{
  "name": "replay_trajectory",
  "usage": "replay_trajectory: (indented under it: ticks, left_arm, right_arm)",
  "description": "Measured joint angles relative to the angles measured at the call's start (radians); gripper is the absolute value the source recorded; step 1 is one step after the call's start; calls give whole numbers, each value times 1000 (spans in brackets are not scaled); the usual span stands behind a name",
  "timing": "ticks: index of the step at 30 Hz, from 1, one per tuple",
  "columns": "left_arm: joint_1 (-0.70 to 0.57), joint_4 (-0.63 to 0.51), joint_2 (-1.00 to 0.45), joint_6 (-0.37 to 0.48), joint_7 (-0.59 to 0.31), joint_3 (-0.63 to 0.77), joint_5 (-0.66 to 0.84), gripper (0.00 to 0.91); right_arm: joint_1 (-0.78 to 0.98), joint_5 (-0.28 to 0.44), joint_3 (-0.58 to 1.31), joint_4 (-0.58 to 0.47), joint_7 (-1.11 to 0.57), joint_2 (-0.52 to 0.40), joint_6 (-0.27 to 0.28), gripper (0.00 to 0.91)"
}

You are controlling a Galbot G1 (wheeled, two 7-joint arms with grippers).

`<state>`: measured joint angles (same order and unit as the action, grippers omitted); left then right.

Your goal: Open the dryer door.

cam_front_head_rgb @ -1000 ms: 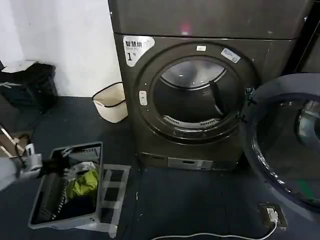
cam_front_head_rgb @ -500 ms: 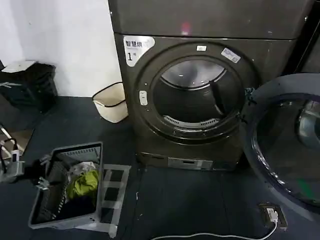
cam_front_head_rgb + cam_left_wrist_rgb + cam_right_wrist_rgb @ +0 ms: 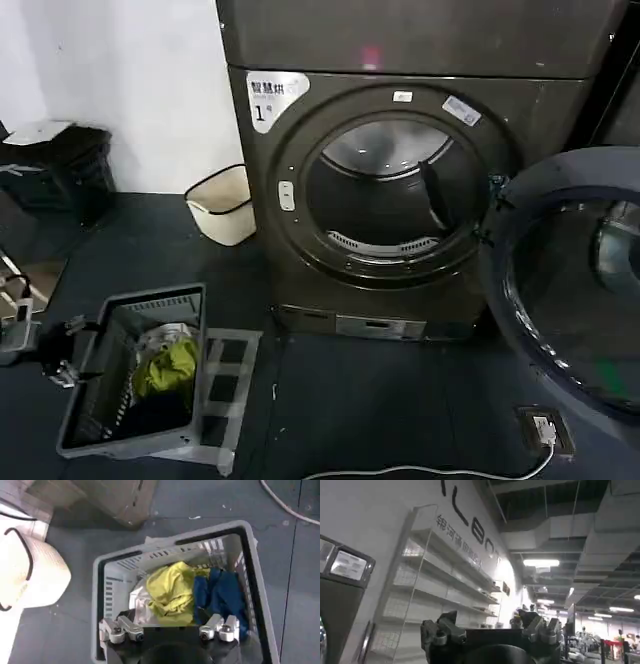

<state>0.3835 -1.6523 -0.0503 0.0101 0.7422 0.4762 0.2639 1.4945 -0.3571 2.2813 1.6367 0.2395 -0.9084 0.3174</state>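
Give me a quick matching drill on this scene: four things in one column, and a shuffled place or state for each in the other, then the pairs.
Things:
1. dryer door
2. left claw
3. laundry basket
4. cream bin

Places or states:
A. on the floor against the white wall, left of the dryer
B. swung wide open to the right of the drum opening
C. holds yellow and blue clothes
D. open, at the basket's left rim

Pairs: 1-B, 2-D, 3-C, 4-A

Laundry room: dryer, clothes basket
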Motion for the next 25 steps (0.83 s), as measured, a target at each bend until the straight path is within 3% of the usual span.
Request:
replay_trajectory:
  ticks: [25]
  left_arm:
    - [7,-9,-12,-39,32,3,-39,907]
  right_arm:
    - [1,-1,3,0,-22,-2,18,907]
